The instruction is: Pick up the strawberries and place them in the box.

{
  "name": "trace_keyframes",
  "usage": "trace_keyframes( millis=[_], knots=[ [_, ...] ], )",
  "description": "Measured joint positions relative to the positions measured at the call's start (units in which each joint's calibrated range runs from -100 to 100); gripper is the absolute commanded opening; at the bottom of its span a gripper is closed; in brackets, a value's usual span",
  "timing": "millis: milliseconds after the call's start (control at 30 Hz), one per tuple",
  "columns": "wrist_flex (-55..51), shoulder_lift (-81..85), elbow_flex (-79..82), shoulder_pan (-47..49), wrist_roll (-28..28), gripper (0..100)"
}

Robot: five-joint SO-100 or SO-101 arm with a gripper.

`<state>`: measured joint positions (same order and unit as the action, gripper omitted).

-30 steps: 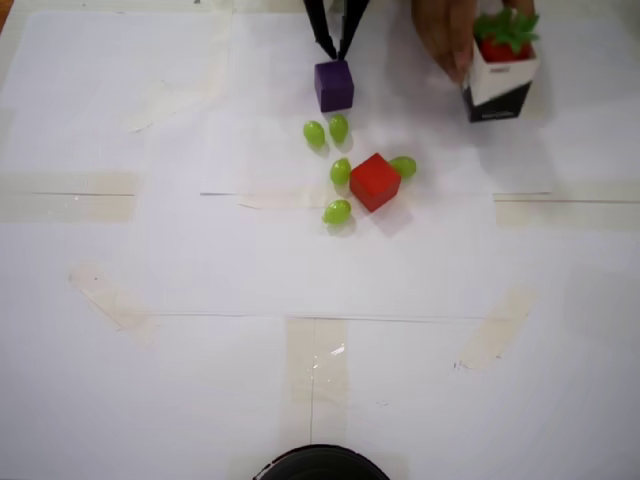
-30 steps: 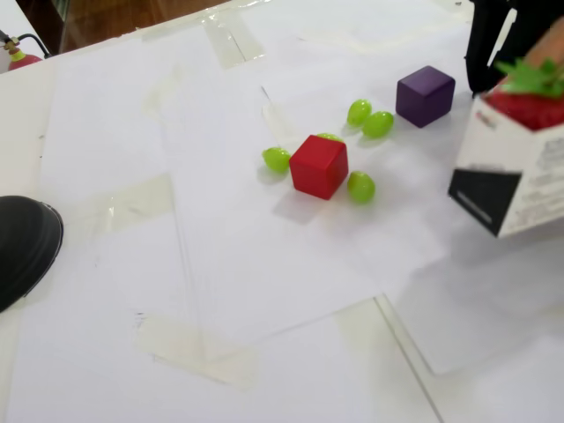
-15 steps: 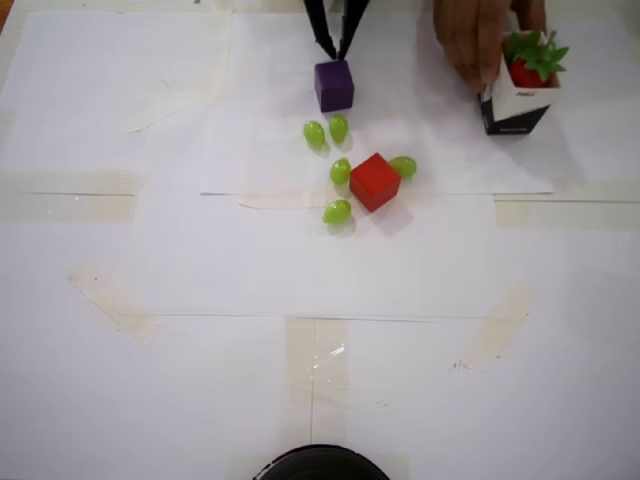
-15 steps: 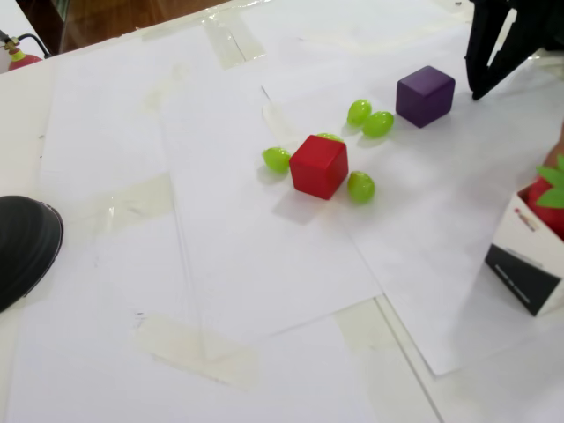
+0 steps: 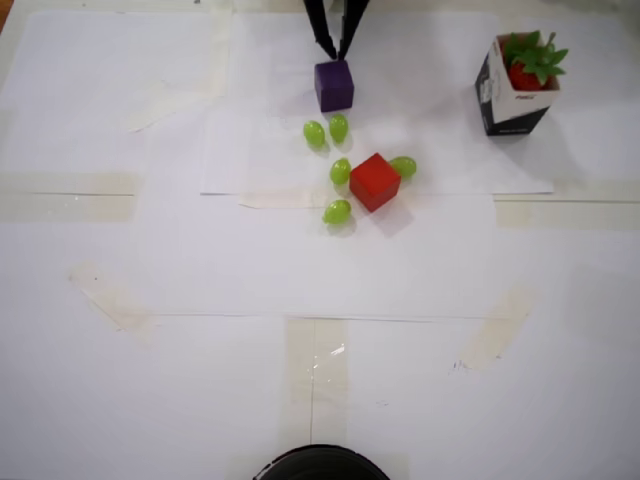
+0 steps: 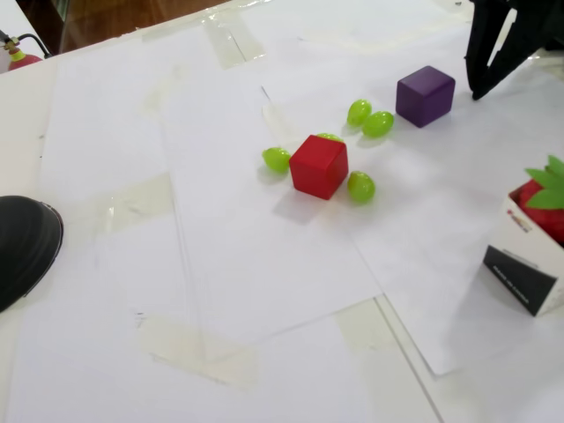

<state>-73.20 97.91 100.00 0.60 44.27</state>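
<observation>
The hand [image 5: 334, 50], seemingly empty and barely parted, hovers by the purple cube [image 5: 334, 85], risking nudging it.

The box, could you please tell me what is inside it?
Inside the box, red strawberries with green leafy tops show; how many cannot be told, since the walls and leaves cover the rest.

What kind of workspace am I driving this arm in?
Probably a home or hobby bench: a tabletop covered in taped-down white paper sheets, toy props like the red cube, and wood flooring beyond the table.
</observation>
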Motion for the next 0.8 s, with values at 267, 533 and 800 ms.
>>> trace_keyframes(
  millis=[267,533,800],
  knots=[
    [0.00,0.00,0.00,0.45,0.00,0],
    [2.77,0.00,0.00,2.25,-0.20,0],
    [3.79,-0.09,0.00,2.62,0.88,0]
  ],
)
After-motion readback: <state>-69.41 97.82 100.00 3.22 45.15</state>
